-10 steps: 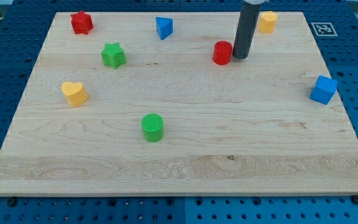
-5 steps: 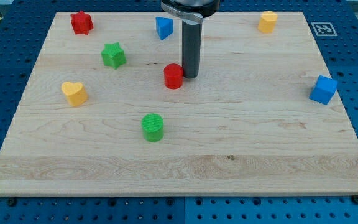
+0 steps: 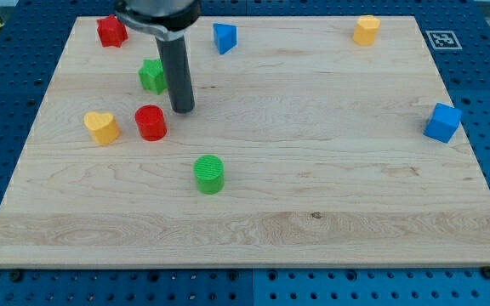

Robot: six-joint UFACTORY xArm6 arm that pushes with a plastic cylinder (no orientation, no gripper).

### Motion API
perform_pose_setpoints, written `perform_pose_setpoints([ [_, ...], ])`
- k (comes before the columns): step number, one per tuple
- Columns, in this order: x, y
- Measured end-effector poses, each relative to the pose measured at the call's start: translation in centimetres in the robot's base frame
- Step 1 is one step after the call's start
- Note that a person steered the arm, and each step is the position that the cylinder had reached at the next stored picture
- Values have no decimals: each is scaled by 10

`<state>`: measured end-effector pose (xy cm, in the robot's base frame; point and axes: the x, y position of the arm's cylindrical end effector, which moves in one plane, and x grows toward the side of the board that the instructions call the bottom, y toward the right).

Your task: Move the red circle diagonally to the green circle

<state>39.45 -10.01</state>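
The red circle (image 3: 150, 122) lies on the wooden board, left of centre. The green circle (image 3: 209, 173) lies below it and to its right, apart from it. My tip (image 3: 182, 110) rests on the board just right of and slightly above the red circle, close to it; I cannot tell whether it touches. The rod rises from there and partly hides the green star (image 3: 151, 75).
A yellow heart (image 3: 102, 127) lies just left of the red circle. A red star (image 3: 111, 31) is at the top left, a blue triangle (image 3: 224, 36) at top centre, a yellow block (image 3: 365, 30) at top right, a blue cube (image 3: 442, 122) at the right edge.
My tip has swept from the upper right toward the lower left, pushing the red circle with it. The red circle now lies next to the yellow heart. Other blocks have not moved.
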Motion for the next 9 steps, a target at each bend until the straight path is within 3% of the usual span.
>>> perform_pose_setpoints([
  [1, 8, -37],
  [3, 78, -50],
  [5, 57, -22],
  [6, 79, -22],
  [8, 108, -92],
  [9, 105, -69],
])
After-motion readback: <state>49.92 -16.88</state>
